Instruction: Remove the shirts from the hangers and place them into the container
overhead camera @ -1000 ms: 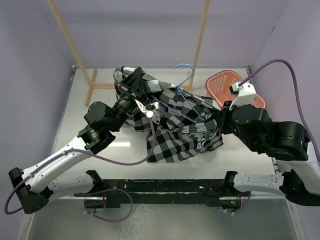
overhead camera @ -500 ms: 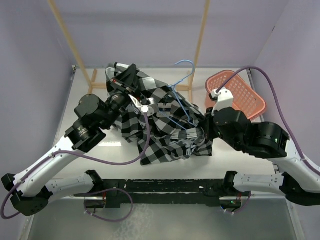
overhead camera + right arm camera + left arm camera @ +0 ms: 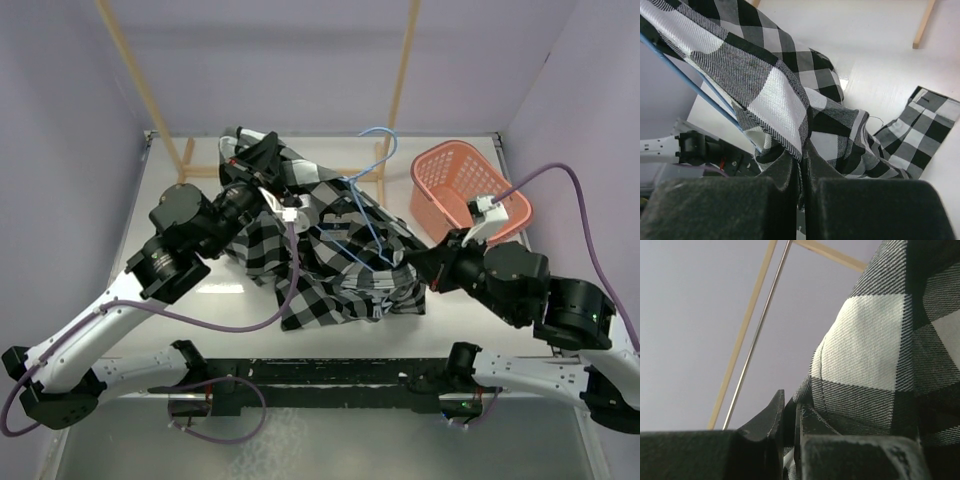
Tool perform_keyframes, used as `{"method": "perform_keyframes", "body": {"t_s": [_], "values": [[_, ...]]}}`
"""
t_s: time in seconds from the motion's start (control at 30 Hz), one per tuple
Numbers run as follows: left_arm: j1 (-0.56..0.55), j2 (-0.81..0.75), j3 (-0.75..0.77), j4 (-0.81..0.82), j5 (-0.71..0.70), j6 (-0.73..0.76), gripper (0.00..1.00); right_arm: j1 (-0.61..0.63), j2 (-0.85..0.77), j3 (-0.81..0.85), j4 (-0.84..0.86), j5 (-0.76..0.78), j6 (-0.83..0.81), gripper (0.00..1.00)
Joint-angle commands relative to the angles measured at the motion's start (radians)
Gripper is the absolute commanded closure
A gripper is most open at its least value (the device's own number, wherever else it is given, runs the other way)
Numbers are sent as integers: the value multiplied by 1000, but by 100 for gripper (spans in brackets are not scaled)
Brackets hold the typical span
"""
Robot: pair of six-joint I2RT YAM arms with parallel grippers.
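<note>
1. Left wrist view showed the left gripper (image 3: 789, 410) with its jaws almost together. A fold of the shirt (image 3: 875, 350) was pinched in the narrow slit between them.
2. Right wrist view showed the right gripper (image 3: 803, 150) clamped tight on another fold of the same cloth. The blue wire of the hanger (image 3: 670, 62) ran under the fabric to its left.
3. Seen from the top camera, the left hold sat at the far left end of the garment and the right hold at its near right edge. Judgement: the two holds were set well apart to keep the cloth stretched, so the wire could be worked out of it.
4. The hanger's hook stuck out on the far side, near the right upright of the wooden rack (image 3: 400, 80). Whether it touched the rack could not be told. Its arms were inside the cloth, so the hanger was not yet free.
5. The shirt lay bunched over the middle of the table (image 3: 200, 290), between the arms.
6. The basket (image 3: 440, 165) stood at the far right, just beside the shirt's right edge. No cloth was seen in it, so the deposit was outstanding.
</note>
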Motion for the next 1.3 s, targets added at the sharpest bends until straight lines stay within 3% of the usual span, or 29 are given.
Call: {"method": "perform_keyframes", "body": {"t_s": [0.0,0.03,0.17,0.2,0.33,0.47,0.77,0.87,1.0,1.27], "values": [[88,-71,179,375,-448,-126,100,-23,-87,-63,-512,202,125,100],[88,-64,167,364,-446,-146,100,-22,-73,-59,-528,228,143,94],[88,-39,134,302,-445,-269,100,-22,-38,-47,-511,239,153,50],[88,-31,126,297,-448,-288,100,-23,-38,-46,-484,212,139,47],[89,-6,96,322,-446,-307,100,-23,-94,-115,-223,105,35,44],[88,-14,72,315,-424,-307,100,-22,-88,-157,-79,74,-41,42],[89,-83,-9,158,-321,-397,100,-22,-147,-231,385,46,-287,38],[88,-106,-33,119,-317,-439,100,-22,-162,-266,482,59,-349,38],[88,-133,-70,78,-301,-484,100,-22,-193,-315,580,43,-375,27],[88,-168,-124,28,-293,-538,100,-22,-226,-359,662,5,-408,25]]}}
